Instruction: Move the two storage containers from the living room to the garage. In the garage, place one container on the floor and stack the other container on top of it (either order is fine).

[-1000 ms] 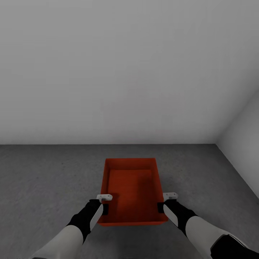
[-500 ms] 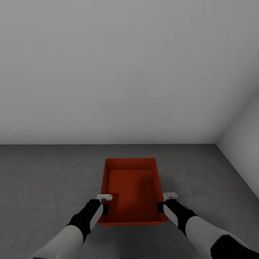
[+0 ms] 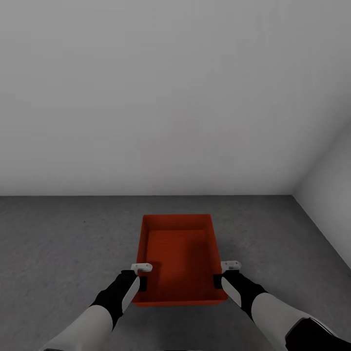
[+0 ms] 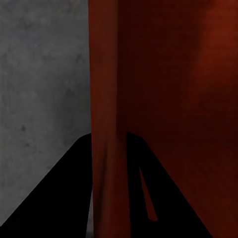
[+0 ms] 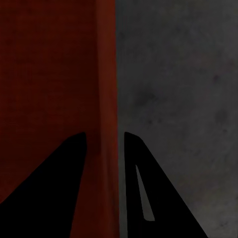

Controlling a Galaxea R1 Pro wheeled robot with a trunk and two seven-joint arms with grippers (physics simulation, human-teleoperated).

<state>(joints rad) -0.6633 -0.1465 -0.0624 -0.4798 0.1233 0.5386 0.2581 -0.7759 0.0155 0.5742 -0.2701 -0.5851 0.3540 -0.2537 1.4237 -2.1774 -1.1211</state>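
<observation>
A red-orange open-top storage container (image 3: 178, 256) lies straight ahead of me over the dark grey concrete floor (image 3: 68, 243) of the garage. My left gripper (image 3: 142, 283) is shut on its left side wall near the close end, and my right gripper (image 3: 218, 281) is open around its right side wall. In the left wrist view the two black fingers of the left gripper (image 4: 108, 188) straddle the container's thin red wall (image 4: 106, 99). The right gripper (image 5: 103, 183) straddles the opposite wall (image 5: 106, 89) without gripping it. Whether the container touches the floor I cannot tell.
A plain pale grey wall (image 3: 146, 97) rises just beyond the container. A second wall (image 3: 331, 185) closes the corner at the right. Bare concrete spreads to the left and right of the container.
</observation>
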